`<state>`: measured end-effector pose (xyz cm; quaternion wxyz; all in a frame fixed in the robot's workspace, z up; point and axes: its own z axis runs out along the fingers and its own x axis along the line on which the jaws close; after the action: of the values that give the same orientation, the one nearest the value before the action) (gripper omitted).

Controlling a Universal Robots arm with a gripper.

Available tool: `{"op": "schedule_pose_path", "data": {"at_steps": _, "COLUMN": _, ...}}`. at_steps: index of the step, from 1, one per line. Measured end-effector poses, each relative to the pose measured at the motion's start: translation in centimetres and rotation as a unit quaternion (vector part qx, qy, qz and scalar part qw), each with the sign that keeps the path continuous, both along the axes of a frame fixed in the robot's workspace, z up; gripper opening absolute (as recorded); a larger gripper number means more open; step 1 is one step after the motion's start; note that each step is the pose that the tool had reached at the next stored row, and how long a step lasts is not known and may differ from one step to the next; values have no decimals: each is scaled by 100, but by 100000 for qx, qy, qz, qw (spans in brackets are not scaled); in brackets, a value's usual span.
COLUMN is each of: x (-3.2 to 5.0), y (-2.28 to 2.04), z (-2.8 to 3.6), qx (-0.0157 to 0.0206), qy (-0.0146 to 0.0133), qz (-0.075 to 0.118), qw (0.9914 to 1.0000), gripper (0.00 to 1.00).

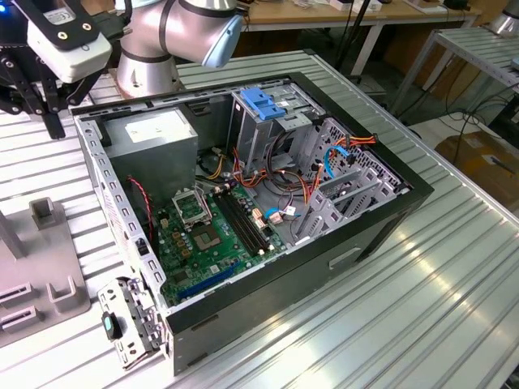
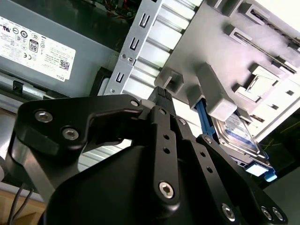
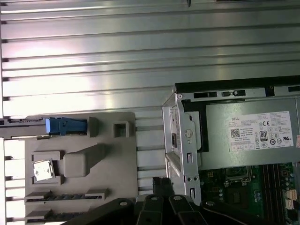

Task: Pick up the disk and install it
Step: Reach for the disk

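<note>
Disk (image 2: 234, 136): it stands on its edge in a slot of the grey holder (image 2: 225, 47), with its blue side rails showing. In the first wrist view it is seen edge-on, as a thin strip with a blue end.
Holder: a flat grey plastic block with several slots and pegs. It lies on the ribbed metal table (image 1: 422, 308), just beside the computer case (image 1: 324, 267) and outside of it.
Gripper (image 2: 161, 96): black, hanging over the strip of table between the holder and the corner of the case. It is near the disk but apart from it (a peg of the holder is between them in the second wrist view).
Gripper state: it is clenched, with nothing in it. The disk is in the holder and not in the gripper.
Computer case: it lies on its side with the cover off, so the inside is open to above.
Inside the case: a grey box with a white sticker (image 1: 154, 138) is at the corner nearest the gripper. A green board (image 1: 211, 235) lies on the floor of the case. A metal cage with a blue latch (image 1: 263, 101) stands at the far side in the exterior view.
Arm (image 1: 174, 32): its silver and light blue joints are behind the case in the exterior view.
</note>
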<state>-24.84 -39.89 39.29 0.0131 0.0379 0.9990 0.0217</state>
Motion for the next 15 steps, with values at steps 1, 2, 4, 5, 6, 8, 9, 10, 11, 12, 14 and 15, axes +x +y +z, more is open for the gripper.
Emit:
{"op": "schedule_pose_path", "data": {"at_steps": 1, "x": -12, "y": 0, "z": 0, "qx": 0, "qy": -4, "qz": 1, "qw": 100000, "gripper": 11}}
{"op": "schedule_pose_path", "data": {"at_steps": 2, "x": -35, "y": 0, "z": 0, "qx": -1, "qy": 0, "qz": 0, "qw": 100000, "gripper": 11}}
{"op": "schedule_pose_path", "data": {"at_steps": 4, "x": -68, "y": 0, "z": 0, "qx": -5, "qy": 3, "qz": 2, "qw": 100000, "gripper": 11}}
{"op": "schedule_pose_path", "data": {"at_steps": 5, "x": -79, "y": 0, "z": 0, "qx": -4, "qy": 2, "qz": 2, "qw": 100000, "gripper": 11}}
{"op": "schedule_pose_path", "data": {"at_steps": 6, "x": -92, "y": 0, "z": -1, "qx": 2, "qy": -2, "qz": 3, "qw": 100000, "gripper": 11}}
{"op": "schedule_pose_path", "data": {"at_steps": 8, "x": -133, "y": 0, "z": -1, "qx": -3, "qy": -2, "qz": -2, "qw": 100000, "gripper": 11}}
{"op": "schedule_pose_path", "data": {"at_steps": 9, "x": -147, "y": 0, "z": -1, "qx": -2, "qy": -1, "qz": -2, "qw": 100000, "gripper": 11}}
{"op": "schedule_pose_path", "data": {"at_steps": 10, "x": -158, "y": 0, "z": -1, "qx": -2, "qy": 0, "qz": 0, "qw": 100000, "gripper": 11}}
{"op": "schedule_pose_path", "data": {"at_steps": 11, "x": -169, "y": 0, "z": -1, "qx": -3, "qy": 0, "qz": -2, "qw": 100000, "gripper": 11}}
{"op": "schedule_pose_path", "data": {"at_steps": 12, "x": -177, "y": 0, "z": -1, "qx": -1, "qy": -2, "qz": 0, "qw": 100000, "gripper": 11}}
{"op": "schedule_pose_path", "data": {"at_steps": 14, "x": -194, "y": 0, "z": -1, "qx": -2, "qy": -1, "qz": 0, "qw": 100000, "gripper": 11}}
{"op": "schedule_pose_path", "data": {"at_steps": 15, "x": -204, "y": 0, "z": -1, "qx": -1, "qy": -3, "qz": 0, "qw": 100000, "gripper": 11}}
